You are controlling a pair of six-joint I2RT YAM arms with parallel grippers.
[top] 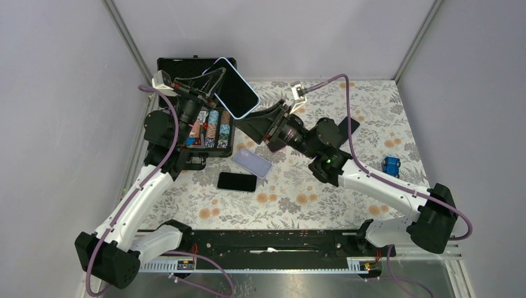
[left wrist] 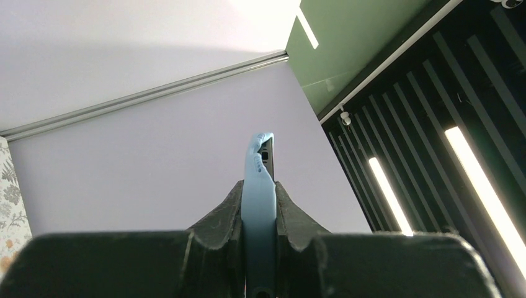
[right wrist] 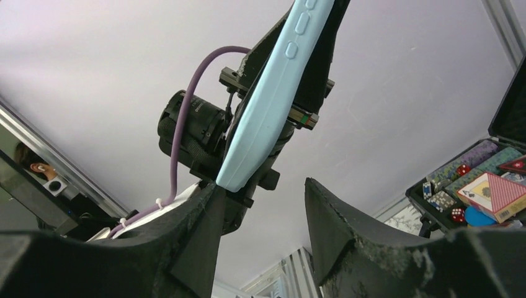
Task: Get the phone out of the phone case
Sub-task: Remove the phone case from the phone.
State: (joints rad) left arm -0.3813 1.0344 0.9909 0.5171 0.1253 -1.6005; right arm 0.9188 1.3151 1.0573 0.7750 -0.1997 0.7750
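Blue phone case (top: 218, 61), pale in shade, with a dark-screened phone (top: 234, 91) seated in it, held aloft over an open black poker-set case (top: 181, 63) at the far left of the floral surface (top: 310, 195). Clamped edge-on in the left claw (top: 213, 81), jaws pressed tight against both faces of the case. Seen from the left wrist, upper corner of the case curling slightly off the phone's dark edge. Right claw (right wrist: 260, 186) raised just under the case's lower corner, jaws parted wide and gripping nothing; corner at the tip of one finger (right wrist: 205, 211), contact unclear. Down on the surface, a lavender phone case (top: 252, 162) and a bare black phone (top: 237, 181) lying close together beside the poker set; a small blue toy car (top: 391, 164) well apart near the right edge. Poker chips (top: 214, 131), playing cards (right wrist: 490, 192) and red dice (right wrist: 462, 169) packed in the set's tray.
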